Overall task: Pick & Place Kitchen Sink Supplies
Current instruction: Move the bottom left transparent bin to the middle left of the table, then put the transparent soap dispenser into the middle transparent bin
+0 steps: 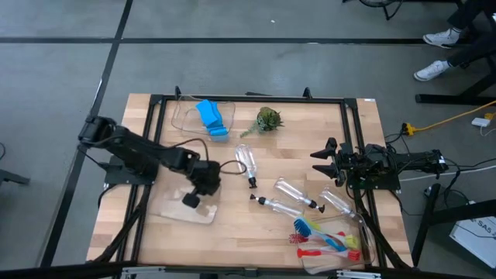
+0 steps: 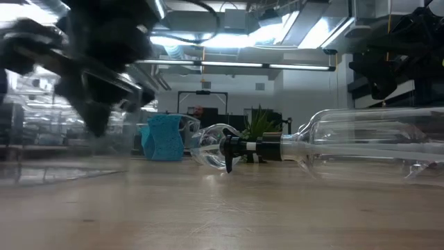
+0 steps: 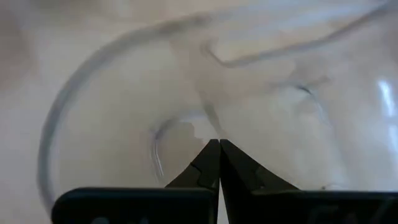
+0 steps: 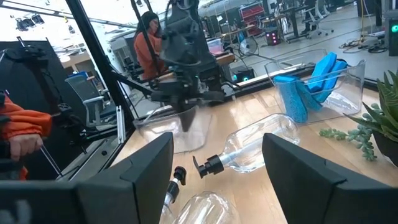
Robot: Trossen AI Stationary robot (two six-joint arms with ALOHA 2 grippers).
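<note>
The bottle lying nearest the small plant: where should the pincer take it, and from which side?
Probably take the bottle across its clear body, coming from above: it lies on its side on the table, pump top pointing away from the plant, with bare wood either side.

We see a wooden table [image 1: 155, 155]. Under the left gripper [image 1: 191, 199] sits a clear bin [image 1: 203, 212]; beyond it another bin [image 1: 184, 118] (holding a blue sponge [image 1: 211, 116]), a plant [image 1: 268, 120], four bottles [image 1: 246, 163] and brushes [image 1: 325, 239].
</note>
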